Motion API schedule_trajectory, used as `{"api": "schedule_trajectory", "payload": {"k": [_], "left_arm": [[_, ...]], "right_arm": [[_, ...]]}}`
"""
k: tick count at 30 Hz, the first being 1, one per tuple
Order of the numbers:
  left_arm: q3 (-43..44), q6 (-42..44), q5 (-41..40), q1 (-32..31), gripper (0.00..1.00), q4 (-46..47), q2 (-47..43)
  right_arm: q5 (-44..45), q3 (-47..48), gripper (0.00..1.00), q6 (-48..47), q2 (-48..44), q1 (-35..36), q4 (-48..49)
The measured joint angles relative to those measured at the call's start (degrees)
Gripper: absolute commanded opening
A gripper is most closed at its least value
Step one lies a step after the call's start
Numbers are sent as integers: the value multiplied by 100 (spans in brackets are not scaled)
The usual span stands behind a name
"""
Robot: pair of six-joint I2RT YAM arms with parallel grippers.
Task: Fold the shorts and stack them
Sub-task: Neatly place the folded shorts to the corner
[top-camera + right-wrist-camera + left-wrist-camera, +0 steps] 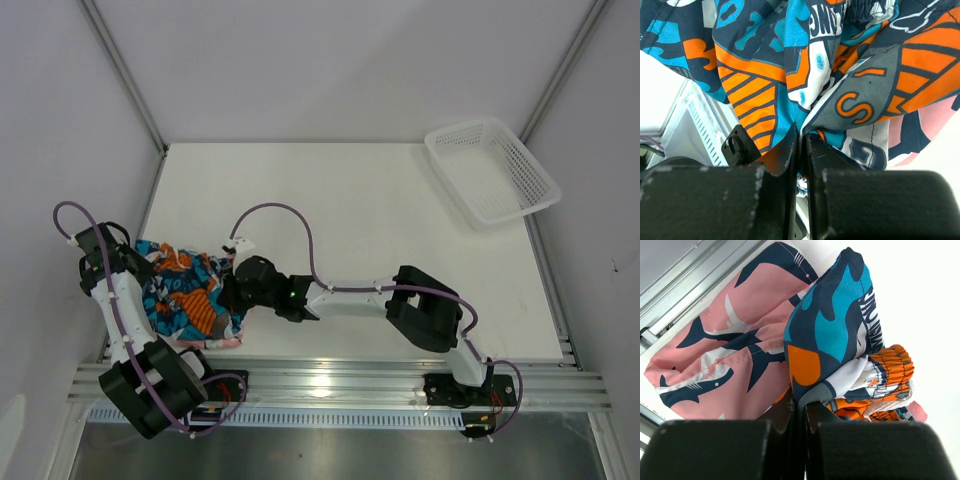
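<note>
patterned shorts [185, 290] sit in a bunched heap at the near left corner of the desk [380, 220], blue, teal, orange and white all rumpled together. from the left wrist you can see they are piled on top of the pink shorts [730, 355], which lie flatter beneath, navy-and-white sharks showing on the pink. from above only a sliver of pink peeks out at the near edge of the heap.

left pincer [800, 407] is at the heap's left side, fingers drawn close together with only a thin slit between them, and a grey-and-navy fold of the patterned shorts runs down into that slit, so it reads as nipped on the cloth. the fabric rises in a peak above the fingers.

right pincer [802, 142] comes in from the heap's right side, its arm stretched low across the desk. its fingers are pressed nearly together too, with patterned cloth gathered and creased right at the tips, clamped on the patterned shorts.

both arms meet at the same bundle, one on each side. the metal rail [350, 380] runs along the near edge just beside the heap. well apart, at the far right corner, a white mesh basket [490, 170] sits tilted over the desk's edge.
</note>
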Motion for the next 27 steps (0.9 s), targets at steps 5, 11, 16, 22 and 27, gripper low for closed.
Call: {"api": "schedule_trajectory", "payload": {"k": [5,11,16,22,27], "left_arm": [[90,0,11,2,4,-9,0],[188,7,155,2,3,4,120],[188,55,155,2,4,2,208],[188,98,153,2,22,-15,535],[195,173,66,7,54,33,619]], "right_arm": [[310,22,0,-157,-83,92,-92],[597,24,0,-278,-315,197,-127],[739,109,0,-297,-393,310,-208],[863,92,0,-227,-426,372,-238],[984,-118,12,-76,-446,376,-234]]}}
